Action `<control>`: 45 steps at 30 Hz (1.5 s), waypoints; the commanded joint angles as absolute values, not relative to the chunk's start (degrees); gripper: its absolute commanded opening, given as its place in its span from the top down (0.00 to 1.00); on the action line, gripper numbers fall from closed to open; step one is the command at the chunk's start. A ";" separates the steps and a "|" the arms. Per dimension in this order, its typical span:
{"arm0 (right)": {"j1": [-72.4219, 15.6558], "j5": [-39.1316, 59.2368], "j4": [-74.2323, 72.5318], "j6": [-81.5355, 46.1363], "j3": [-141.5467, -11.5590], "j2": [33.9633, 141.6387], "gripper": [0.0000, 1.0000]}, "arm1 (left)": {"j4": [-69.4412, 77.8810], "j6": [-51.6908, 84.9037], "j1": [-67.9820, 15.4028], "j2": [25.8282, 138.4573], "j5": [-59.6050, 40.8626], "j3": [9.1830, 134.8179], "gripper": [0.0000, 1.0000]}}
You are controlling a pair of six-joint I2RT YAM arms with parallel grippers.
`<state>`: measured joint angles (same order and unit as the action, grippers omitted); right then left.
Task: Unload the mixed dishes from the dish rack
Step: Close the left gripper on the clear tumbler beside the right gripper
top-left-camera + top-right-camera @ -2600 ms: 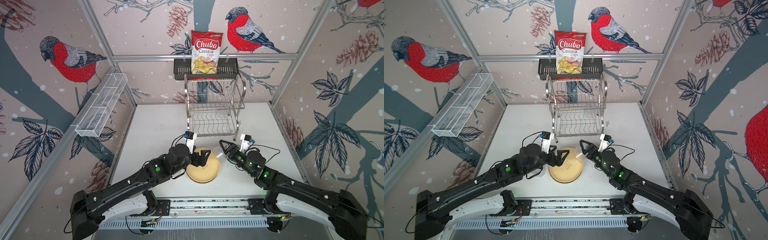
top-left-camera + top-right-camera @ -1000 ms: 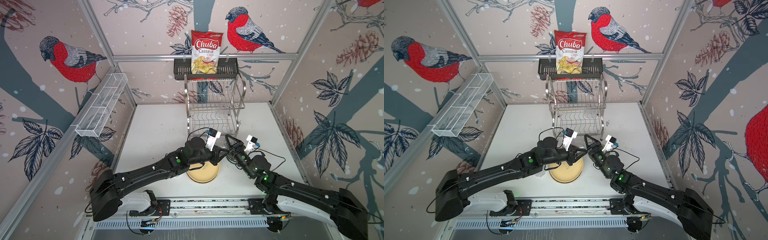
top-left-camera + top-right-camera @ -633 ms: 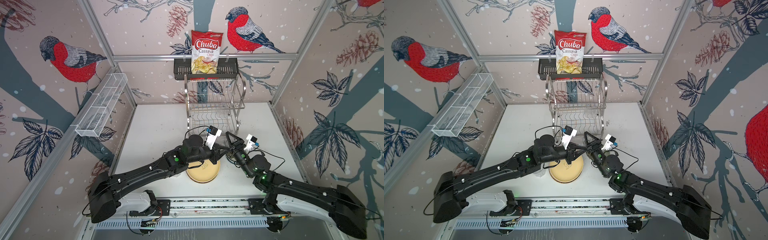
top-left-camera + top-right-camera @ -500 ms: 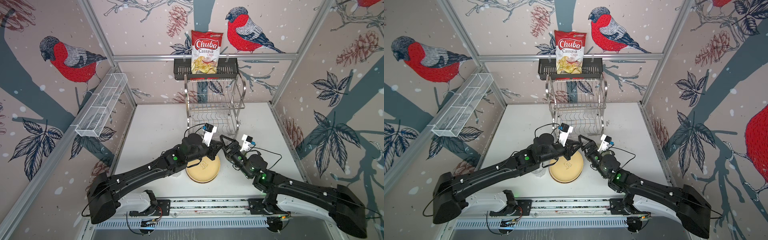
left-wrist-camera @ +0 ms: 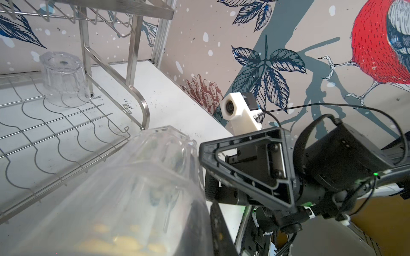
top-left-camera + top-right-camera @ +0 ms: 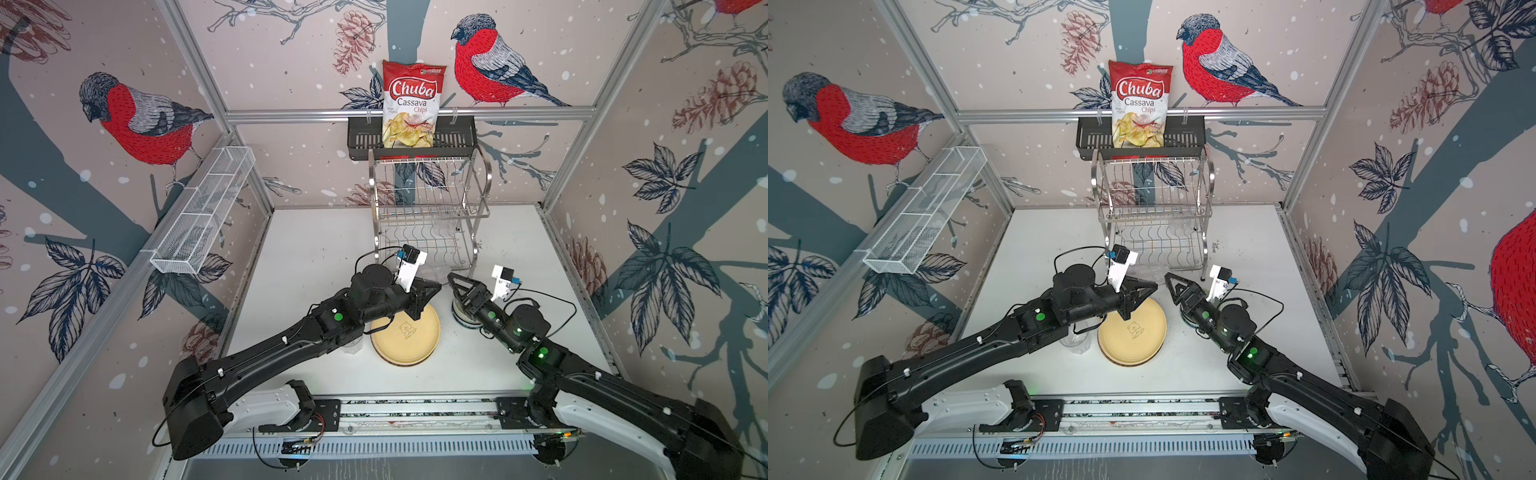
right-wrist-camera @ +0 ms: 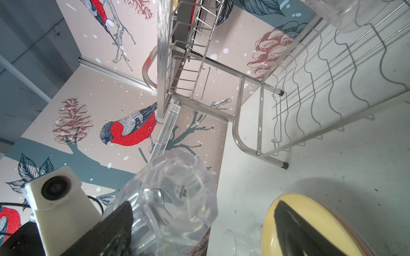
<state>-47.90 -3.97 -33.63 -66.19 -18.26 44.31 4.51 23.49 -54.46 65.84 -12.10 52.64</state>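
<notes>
The left pincer (image 6: 1149, 287) is clamped on the wall of a clear glass (image 5: 155, 177). The glass is see-through, with a faceted side and a thick base. It is held tilted off the counter (image 6: 324, 249), base toward the right pincer, just in front of the rack's lower tier.

Just beside the glass is the right pincer (image 6: 456, 286), its jaws wide apart and holding nothing; whether its tip touches the glass I cannot tell. It hangs above a small white bowl (image 6: 460, 320) with a blue edge that sits on the counter.

Between the two arms a cream-yellow plate (image 6: 405, 332), with a small bear print at its middle, lies flat on the counter below the left pincer. Just beside the plate, a second glass (image 6: 1075, 340) stands on the counter, partly under the left arm. A third glass (image 5: 63, 79), faceted like the held one, sits upside down on the wavy wires of the rack's lower tier, near a corner post.
</notes>
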 commanded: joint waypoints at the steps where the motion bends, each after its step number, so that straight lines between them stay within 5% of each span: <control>1: -45.61 5.28 -37.40 -66.69 -18.06 42.52 0.00 | 8.45 21.80 -53.72 65.81 -18.22 52.51 1.00; 24: -43.00 17.43 -50.50 -70.99 -20.03 48.95 0.01 | 13.73 21.50 -53.27 67.79 -29.46 53.09 1.00; 28: -43.09 18.00 -51.70 -71.40 -19.74 48.95 0.10 | 13.27 20.77 -53.28 67.60 -28.59 53.00 1.00; 34: -43.20 18.53 -54.05 -72.86 -18.90 49.13 0.39 | 13.19 20.22 -53.26 67.75 -27.86 53.09 0.99; 45: -43.51 19.02 -56.82 -73.87 -18.98 50.27 0.61 | 14.11 21.39 -53.09 68.04 -26.98 53.10 0.59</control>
